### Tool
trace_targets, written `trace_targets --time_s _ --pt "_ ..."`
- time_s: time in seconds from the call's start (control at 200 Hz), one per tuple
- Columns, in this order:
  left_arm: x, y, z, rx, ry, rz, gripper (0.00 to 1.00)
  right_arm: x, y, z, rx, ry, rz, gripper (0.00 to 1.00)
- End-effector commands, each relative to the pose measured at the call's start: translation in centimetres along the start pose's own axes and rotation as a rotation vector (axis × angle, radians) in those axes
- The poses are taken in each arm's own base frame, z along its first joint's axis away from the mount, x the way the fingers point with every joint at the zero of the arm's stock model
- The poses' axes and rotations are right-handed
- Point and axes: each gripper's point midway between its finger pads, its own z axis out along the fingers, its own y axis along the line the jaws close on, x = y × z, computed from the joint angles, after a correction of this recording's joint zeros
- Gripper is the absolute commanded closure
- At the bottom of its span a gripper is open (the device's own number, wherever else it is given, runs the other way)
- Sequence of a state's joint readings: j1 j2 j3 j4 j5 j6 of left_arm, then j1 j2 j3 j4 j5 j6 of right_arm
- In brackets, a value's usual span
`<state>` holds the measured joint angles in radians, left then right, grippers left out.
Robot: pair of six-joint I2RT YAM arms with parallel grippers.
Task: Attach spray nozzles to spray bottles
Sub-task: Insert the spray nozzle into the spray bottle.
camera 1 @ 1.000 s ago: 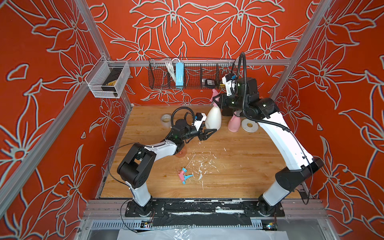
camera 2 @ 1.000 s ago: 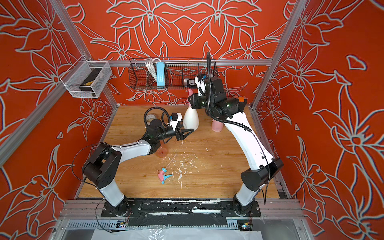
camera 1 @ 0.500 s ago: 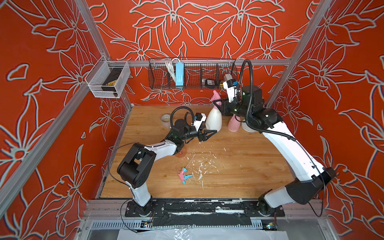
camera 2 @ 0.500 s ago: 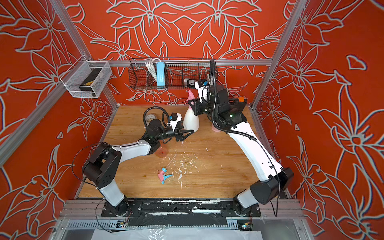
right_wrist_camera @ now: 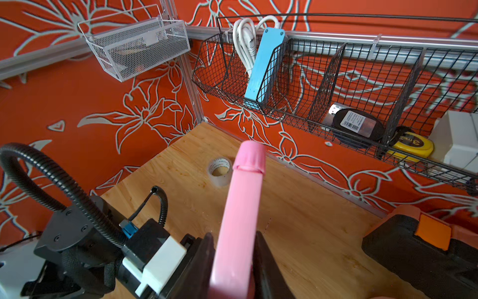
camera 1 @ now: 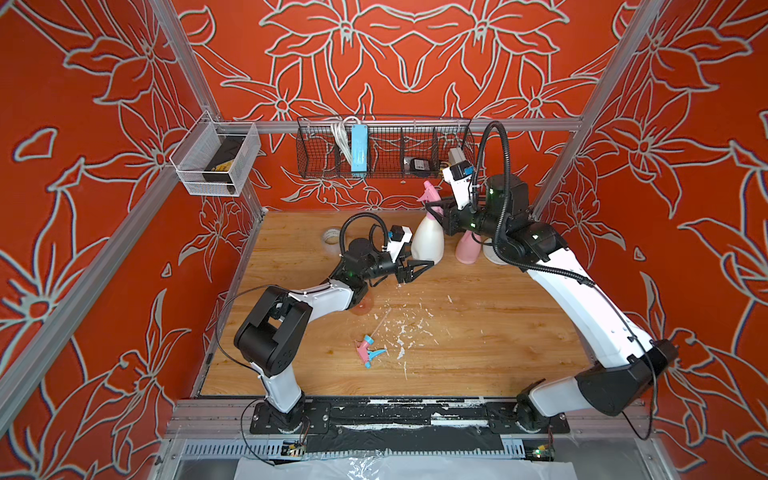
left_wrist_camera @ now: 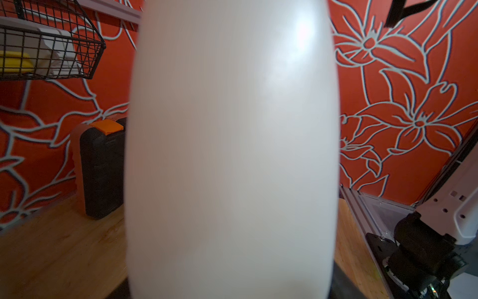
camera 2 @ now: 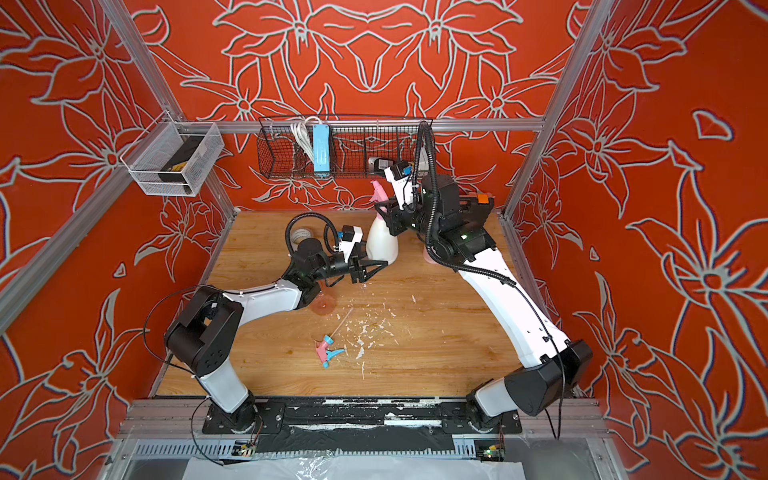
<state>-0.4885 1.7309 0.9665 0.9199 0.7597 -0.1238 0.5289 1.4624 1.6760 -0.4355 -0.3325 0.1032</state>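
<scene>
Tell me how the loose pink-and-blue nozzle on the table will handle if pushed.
The pink-and-blue nozzle looks small and plastic, so probably light and quick to skid. Its thin dip tube likely bends. Lying sideways and irregular in shape, it should pivot, not roll.

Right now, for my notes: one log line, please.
left gripper: shut on white bottle | right gripper: shut on pink nozzle atop it | blue-pink nozzle: on table
</scene>
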Motion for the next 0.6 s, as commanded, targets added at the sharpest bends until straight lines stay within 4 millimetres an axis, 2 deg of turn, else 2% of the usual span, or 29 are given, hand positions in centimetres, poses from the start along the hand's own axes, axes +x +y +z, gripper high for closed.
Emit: trace_targets --time_s 0.0,0.27,0.395,0.596 --pt "-3.7 1.3 -0.5 -0.086 -0.089 0.089 0.52 4.3 0.4 0.6 -0.020 0.190 0.013 0.99" --pt "-5.5 2.2 0.1 -0.159 -0.172 0.116 0.51 5.5 -1.8 0.8 0.130 0.294 0.166 0.96" --pt "-5.5 2.4 1.0 -0.196 -0.188 0.139 0.51 5.1 -2.2 0.4 0.183 0.293 0.212 0.92" --pt "-4.5 1.8 2.3 -0.190 -0.164 0.165 0.51 4.1 -2.5 -0.2 0.221 0.280 0.157 0.90"
